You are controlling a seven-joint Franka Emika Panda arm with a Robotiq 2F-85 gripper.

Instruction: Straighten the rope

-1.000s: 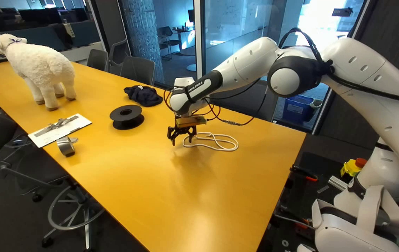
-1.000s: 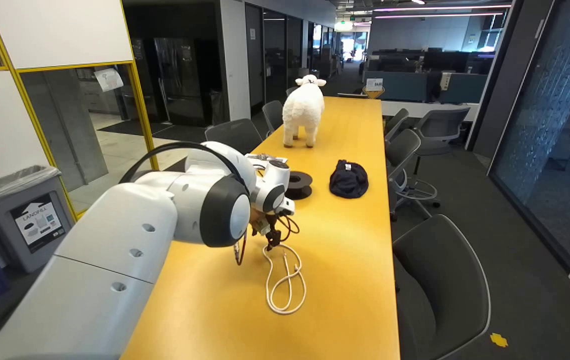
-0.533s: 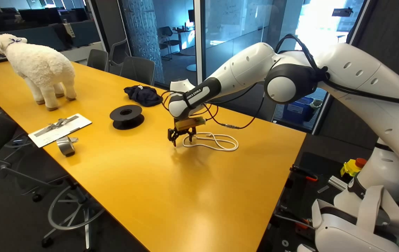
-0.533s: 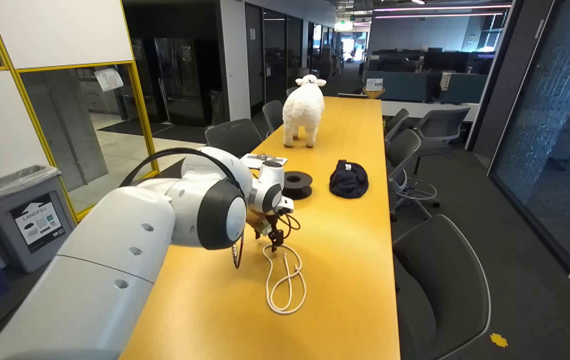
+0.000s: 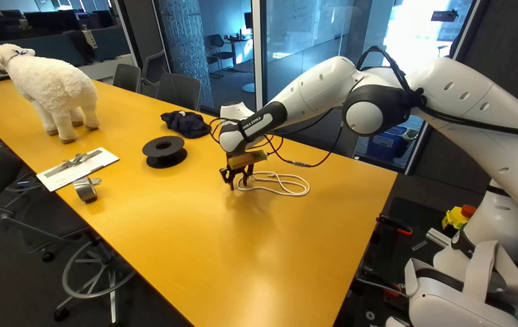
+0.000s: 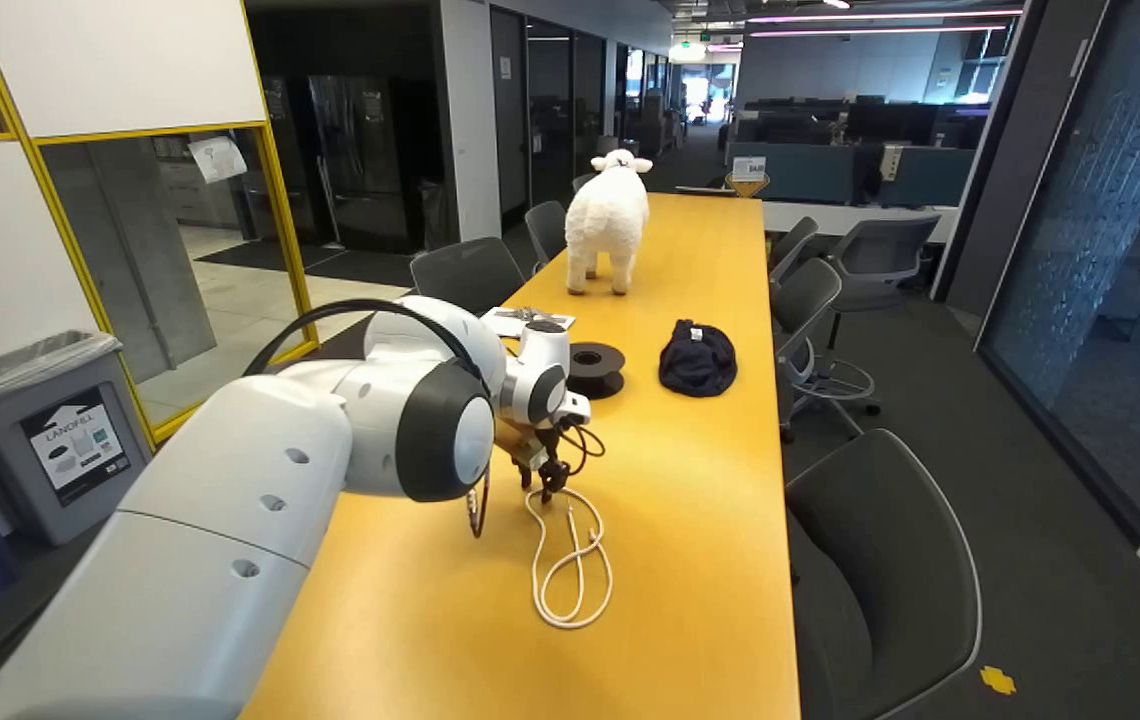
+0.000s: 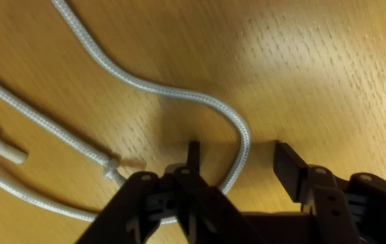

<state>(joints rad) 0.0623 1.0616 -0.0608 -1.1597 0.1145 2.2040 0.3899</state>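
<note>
The gripper (image 7: 235,156) was spread low over the table (image 7: 331,112), with a bend of the rope (image 7: 245,144) lying between its fingers (image 7: 289,169), clear of both tips. The remainder, knotted ends (image 7: 111,168) included, was seen looped beyond one finger. The grasp seemed to be in hand, with no straightening yet done; next, the fingers would have to be closed on the bend and the rope drawn away from its loops.

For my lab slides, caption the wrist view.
Open gripper straddling a bend of pale rope on the table.
</note>
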